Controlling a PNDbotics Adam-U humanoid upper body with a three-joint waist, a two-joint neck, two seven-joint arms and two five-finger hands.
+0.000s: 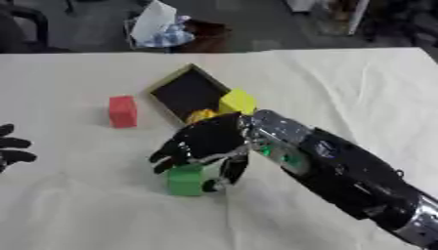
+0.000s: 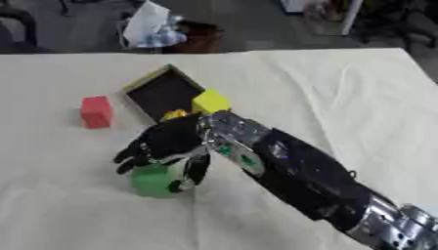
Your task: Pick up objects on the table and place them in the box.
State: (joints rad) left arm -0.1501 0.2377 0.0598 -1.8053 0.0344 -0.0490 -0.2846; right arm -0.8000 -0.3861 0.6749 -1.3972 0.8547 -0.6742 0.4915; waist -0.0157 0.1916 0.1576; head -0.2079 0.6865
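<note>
Progress looks partial. At the far left edge of the left eye view the left hand [image 1: 12,149] hovers idle over the cloth-covered table [image 1: 359,97], fingers spread, holding nothing. Next, the red block [image 1: 122,111] stands alone on the table, left of the box and well apart from both hands, so it is not yet dealt with. Then the green block [image 2: 155,180], near the front of the table: the right hand [image 1: 205,144] is down over its top, fingers stretched out and thumb by the right face, so I judge it not yet grasped, block not visibly off the cloth. Just beyond the hand lies the box [image 1: 190,92], dark inside with a tan rim, tilted diagonally. A small yellow-orange thing [image 1: 201,115] shows at the near corner inside it, so I judge one item already in. The yellow block [image 1: 238,101] sits at the box's right edge; I cannot tell whether it rests on the rim or just outside.

Left to do, by my read: green, red, maybe yellow.

View difference: only the left eye view catches the left hand; the right eye view cuts it off but shows more of the green block's front face below the fingers.
</note>
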